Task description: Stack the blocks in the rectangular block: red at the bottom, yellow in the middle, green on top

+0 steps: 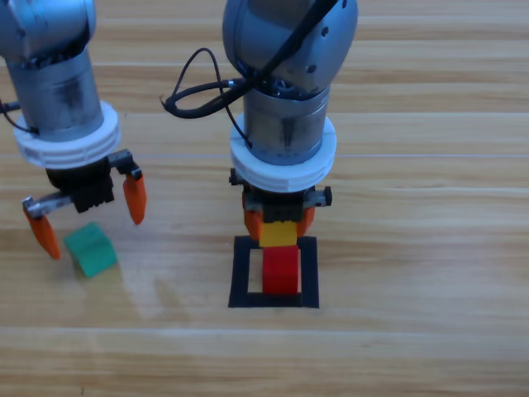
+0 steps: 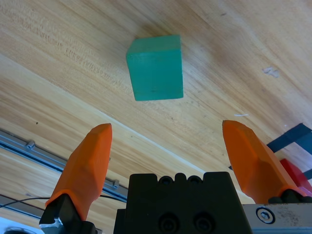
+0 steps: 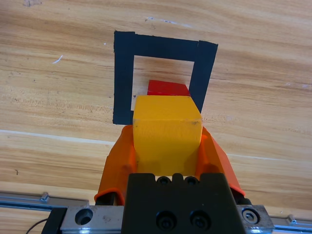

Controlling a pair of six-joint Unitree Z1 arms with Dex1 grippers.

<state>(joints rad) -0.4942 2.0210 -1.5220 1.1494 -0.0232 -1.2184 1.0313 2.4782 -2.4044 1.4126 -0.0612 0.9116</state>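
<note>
Red (image 1: 281,271) is placed inside the tape square (image 1: 239,273). Yellow (image 1: 279,234) is clamped in the right gripper (image 1: 279,222), just above red, not yet stacked. Green (image 1: 90,249) is untouched at left, below the left gripper (image 1: 87,217), jaws apart.

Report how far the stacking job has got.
Done: the red cube sits inside the black tape outline.

In hand: the right gripper is shut on the yellow cube, holding it near the red one at the outline's edge; it is not yet released on top.

Left: the green cube lies on the table, with the left gripper open above it, not gripping it.
</note>
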